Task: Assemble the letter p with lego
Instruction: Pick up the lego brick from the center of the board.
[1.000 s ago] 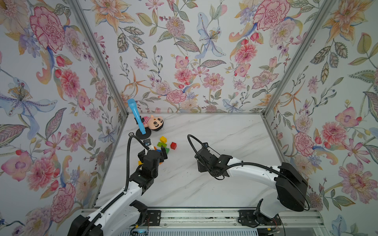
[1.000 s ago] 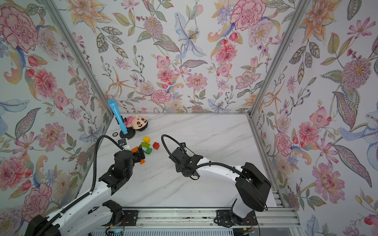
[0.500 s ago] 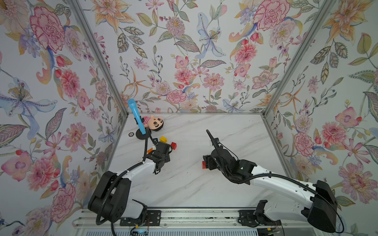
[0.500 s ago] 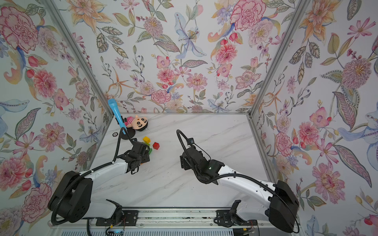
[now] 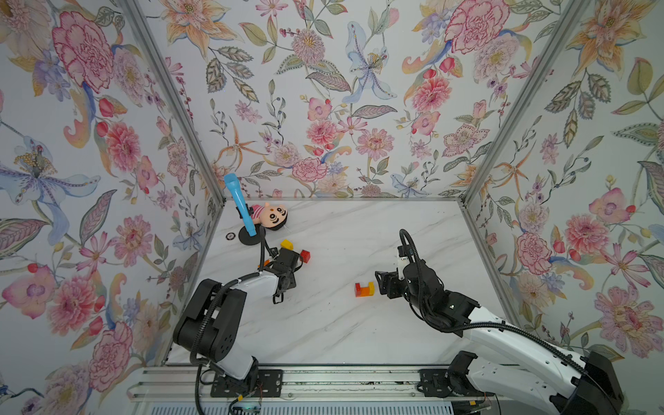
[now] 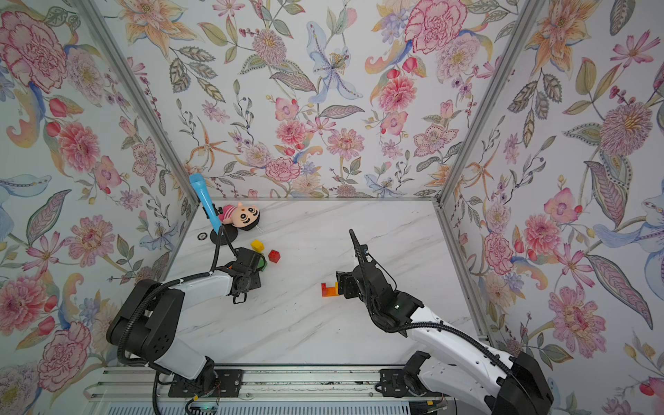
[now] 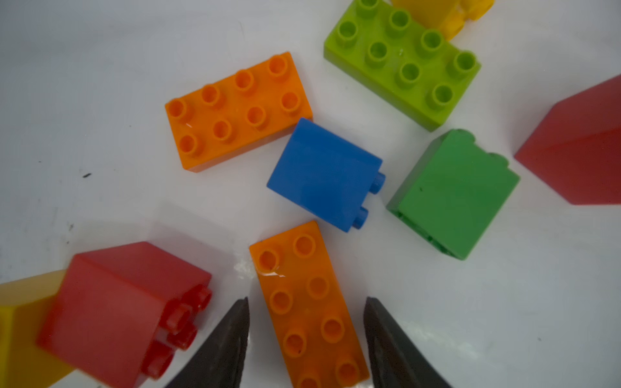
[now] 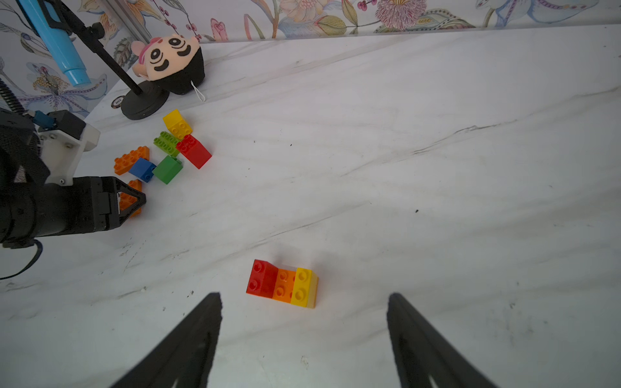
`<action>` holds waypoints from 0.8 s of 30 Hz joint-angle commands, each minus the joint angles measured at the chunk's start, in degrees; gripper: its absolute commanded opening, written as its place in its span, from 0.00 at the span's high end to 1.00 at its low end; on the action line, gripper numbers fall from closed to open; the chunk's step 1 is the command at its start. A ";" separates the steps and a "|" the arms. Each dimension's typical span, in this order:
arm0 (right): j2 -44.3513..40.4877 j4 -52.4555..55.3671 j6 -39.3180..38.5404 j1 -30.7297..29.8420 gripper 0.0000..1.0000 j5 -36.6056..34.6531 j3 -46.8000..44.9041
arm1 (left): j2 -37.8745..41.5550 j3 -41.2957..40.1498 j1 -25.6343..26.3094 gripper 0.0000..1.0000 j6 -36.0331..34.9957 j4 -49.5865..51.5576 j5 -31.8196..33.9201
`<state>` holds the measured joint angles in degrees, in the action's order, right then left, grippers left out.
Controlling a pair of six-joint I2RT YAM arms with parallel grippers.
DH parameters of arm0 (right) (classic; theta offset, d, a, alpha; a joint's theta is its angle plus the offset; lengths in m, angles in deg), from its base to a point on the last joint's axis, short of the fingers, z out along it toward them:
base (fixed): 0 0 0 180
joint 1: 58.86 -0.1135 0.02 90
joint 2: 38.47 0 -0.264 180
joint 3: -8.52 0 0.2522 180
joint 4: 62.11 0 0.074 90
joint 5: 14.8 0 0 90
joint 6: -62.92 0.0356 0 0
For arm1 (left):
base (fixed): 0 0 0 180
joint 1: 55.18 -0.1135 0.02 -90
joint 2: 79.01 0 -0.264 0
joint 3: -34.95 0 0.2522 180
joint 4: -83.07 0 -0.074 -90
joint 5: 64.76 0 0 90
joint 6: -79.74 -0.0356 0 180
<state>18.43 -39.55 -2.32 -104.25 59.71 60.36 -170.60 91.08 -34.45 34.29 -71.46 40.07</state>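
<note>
Left arm (image 5: pixel 248 287) low over loose lego (image 8: pixel 168 168); right arm (image 5: pixel 503 334) beside stack (image 8: pixel 282 284).
Left gripper (image 7: pixel 306 300) fingers spread astride orange brick (image 7: pixel 302 285), near far-left desk (image 5: pixel 359 341) corner; right gripper (image 8: pixel 304 295) fingers spread, empty, by mid-desk stack. Left wrist (image 5: pixel 287 264) hides most loose bricks in both top views.

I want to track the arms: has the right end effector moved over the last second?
Yes. In both top views the right end effector has shifted away from the doll, toward the right wall.

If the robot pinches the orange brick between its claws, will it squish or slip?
Probably no squish: the orange brick looks like hard plastic. Its smooth sides might slip between the fingers. Lying flat, studs up, it shouldn't roll.
</note>
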 commanded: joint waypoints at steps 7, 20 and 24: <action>-2.32 -1.41 -0.85 2.18 0.19 2.15 -1.95 | -2.45 -2.00 -1.14 0.65 1.11 -1.70 -3.84; 2.90 -1.50 -3.45 15.63 0.13 18.46 -0.54 | 7.21 -1.72 6.39 0.80 -11.89 -4.33 -6.23; 4.75 -6.70 -11.46 16.91 0.13 26.56 -1.40 | 10.21 -0.98 11.95 0.81 -21.10 -5.98 -10.01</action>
<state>22.59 -41.69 -7.39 -87.62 78.40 58.94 -162.29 89.50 -25.16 21.88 -76.08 33.65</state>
